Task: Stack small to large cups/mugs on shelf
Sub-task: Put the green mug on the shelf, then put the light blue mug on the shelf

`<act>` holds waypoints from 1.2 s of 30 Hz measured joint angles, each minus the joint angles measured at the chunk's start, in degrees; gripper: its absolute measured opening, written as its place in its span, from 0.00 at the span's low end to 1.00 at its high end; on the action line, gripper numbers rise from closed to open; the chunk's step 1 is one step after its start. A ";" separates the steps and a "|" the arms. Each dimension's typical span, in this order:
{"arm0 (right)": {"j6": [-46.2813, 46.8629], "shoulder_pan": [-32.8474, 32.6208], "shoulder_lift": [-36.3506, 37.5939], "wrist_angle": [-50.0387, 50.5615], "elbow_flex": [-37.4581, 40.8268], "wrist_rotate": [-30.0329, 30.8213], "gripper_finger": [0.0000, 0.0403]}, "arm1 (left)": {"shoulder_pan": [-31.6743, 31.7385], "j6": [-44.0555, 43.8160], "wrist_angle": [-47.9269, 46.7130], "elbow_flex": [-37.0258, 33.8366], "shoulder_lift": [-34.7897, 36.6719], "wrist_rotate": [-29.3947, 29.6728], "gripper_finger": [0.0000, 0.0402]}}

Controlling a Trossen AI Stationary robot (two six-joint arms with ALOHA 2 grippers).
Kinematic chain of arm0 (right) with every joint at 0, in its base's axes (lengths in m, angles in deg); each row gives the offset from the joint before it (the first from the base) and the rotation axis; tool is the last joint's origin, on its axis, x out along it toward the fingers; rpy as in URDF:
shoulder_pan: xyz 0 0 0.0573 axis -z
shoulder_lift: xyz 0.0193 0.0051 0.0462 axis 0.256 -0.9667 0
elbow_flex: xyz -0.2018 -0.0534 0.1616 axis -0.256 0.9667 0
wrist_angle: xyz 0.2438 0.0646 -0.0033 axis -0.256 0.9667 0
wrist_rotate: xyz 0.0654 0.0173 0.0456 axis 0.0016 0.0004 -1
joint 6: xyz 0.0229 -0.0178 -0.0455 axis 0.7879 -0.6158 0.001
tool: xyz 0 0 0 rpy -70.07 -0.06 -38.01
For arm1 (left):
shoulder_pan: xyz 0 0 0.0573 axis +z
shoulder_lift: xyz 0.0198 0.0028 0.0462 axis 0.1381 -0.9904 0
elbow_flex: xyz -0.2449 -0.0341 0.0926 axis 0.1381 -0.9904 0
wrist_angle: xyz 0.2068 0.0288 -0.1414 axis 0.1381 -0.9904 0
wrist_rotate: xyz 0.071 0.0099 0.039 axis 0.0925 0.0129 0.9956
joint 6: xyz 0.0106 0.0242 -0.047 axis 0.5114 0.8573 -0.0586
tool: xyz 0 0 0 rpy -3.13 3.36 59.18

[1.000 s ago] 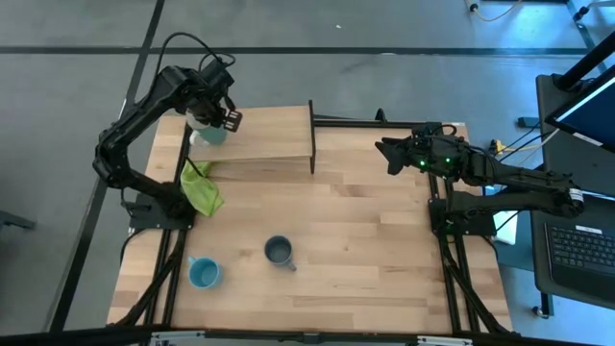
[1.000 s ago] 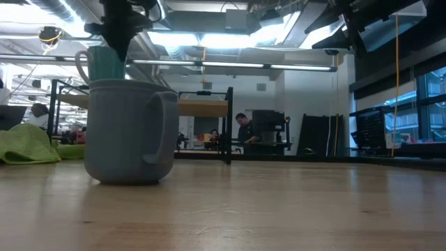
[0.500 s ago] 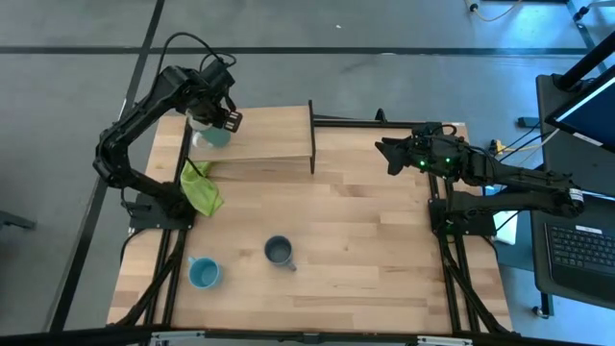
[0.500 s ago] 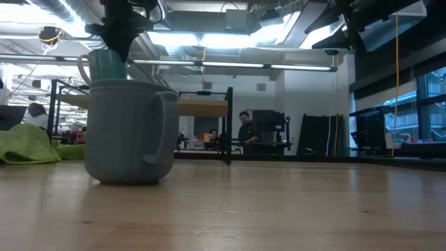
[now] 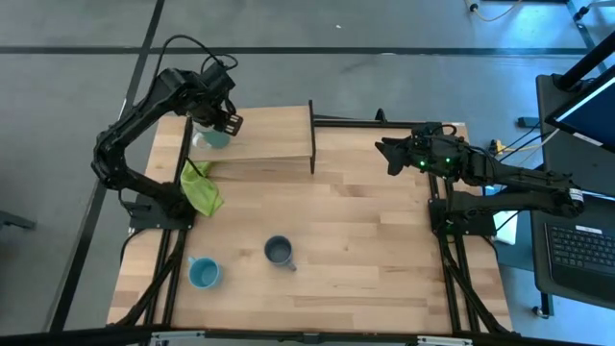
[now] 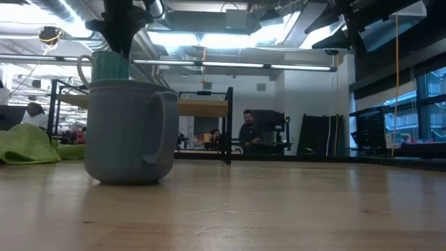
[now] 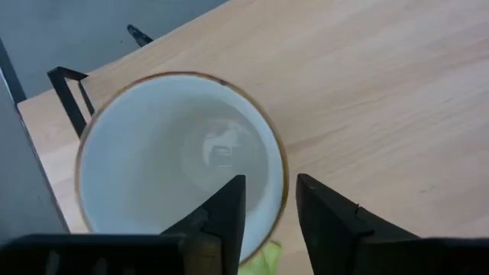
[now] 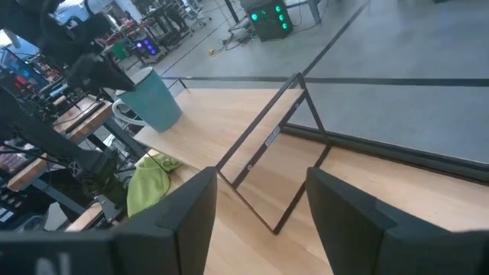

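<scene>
My left gripper (image 5: 224, 121) is opening at the pale green mug (image 5: 212, 139), white inside, over the left end of the wooden shelf (image 5: 274, 144). The mug also shows in the low view (image 6: 108, 64) and, tilted, in the right wrist view (image 8: 155, 99). Whether its base touches the shelf I cannot tell. The dark grey-blue mug (image 5: 279, 251) and the light blue mug (image 5: 203, 273) stand upright on the tabletop near its front. My right gripper (image 5: 384, 152) is open and empty over the table's right side. My left gripper has let go of the pale green mug's rim (image 7: 281, 200), one finger (image 7: 225, 214) inside the mug and one (image 7: 328, 221) outside. The fingers come from above, pointing down. The mug is below them, its mouth up.
A lime-green cloth (image 5: 200, 188) lies on the table just in front of the shelf's left end. A black upright frame (image 5: 312, 133) stands at the shelf's right end. The dark grey-blue mug fills the low view's left (image 6: 129, 132). People show in the room behind.
My left gripper has begun to open, letting go of the pale green mug's rim. The other mugs and my right arm have kept still.
</scene>
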State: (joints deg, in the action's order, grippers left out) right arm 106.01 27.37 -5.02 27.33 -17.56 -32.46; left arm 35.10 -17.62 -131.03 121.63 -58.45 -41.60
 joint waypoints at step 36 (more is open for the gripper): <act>2.73 0.04 0.02 0.00 0.00 -1.05 0.51 | 4.49 11.62 -0.12 8.23 4.68 -2.79 0.01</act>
State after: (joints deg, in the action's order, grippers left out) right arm 108.73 27.41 -5.00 27.34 -17.56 -33.51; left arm 39.60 -6.00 -131.15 129.86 -53.77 -44.38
